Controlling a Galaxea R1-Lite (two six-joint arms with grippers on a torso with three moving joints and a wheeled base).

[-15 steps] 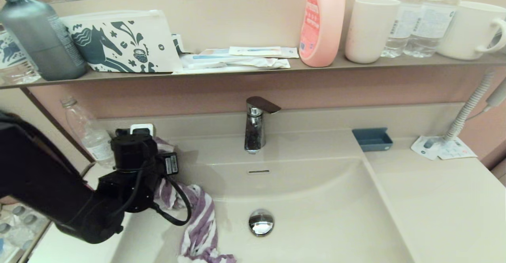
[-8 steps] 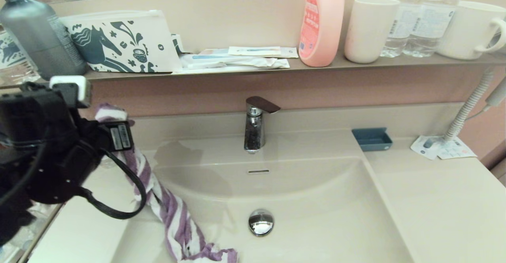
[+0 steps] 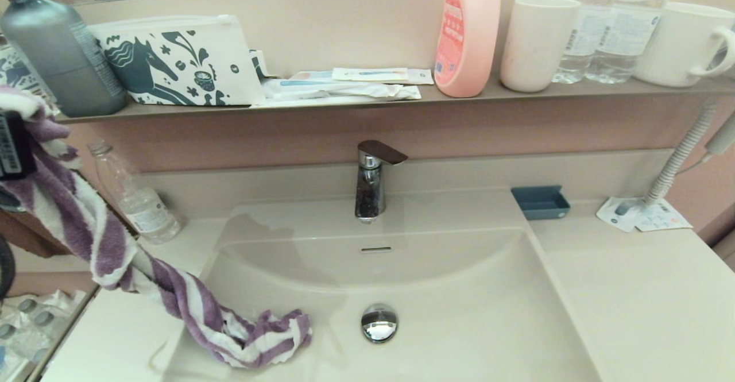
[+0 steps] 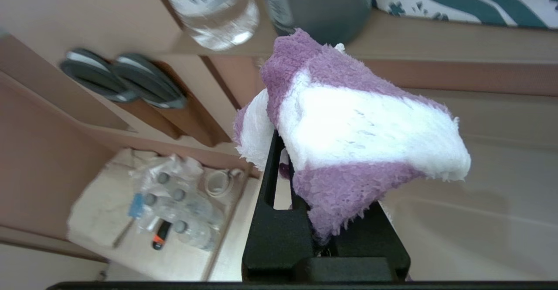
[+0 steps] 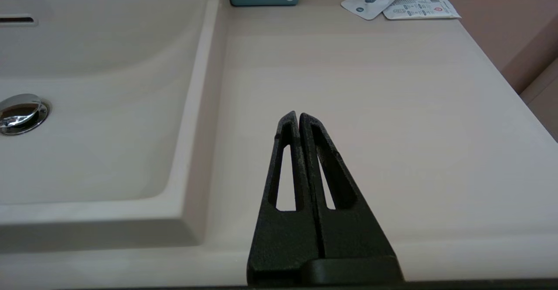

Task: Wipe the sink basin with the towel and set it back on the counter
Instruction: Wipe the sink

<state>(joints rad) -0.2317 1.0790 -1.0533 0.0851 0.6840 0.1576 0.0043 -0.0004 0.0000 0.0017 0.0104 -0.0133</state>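
The purple and white striped towel hangs from my left gripper at the far left edge of the head view, high above the counter. It slopes down over the basin's left rim, and its tail lies bunched on the floor of the beige sink basin, left of the chrome drain plug. In the left wrist view, my left gripper is shut on the towel, which drapes over the fingers. My right gripper is shut and empty, parked low over the counter right of the basin.
A chrome faucet stands behind the basin. A clear plastic bottle is at the back left of the counter. A small blue tray and packets are at the back right. The shelf above carries bottles, a pouch and cups.
My left arm has risen and swung left, almost out of the head view, lifting the towel. The towel's tail has been dragged left along the basin floor.
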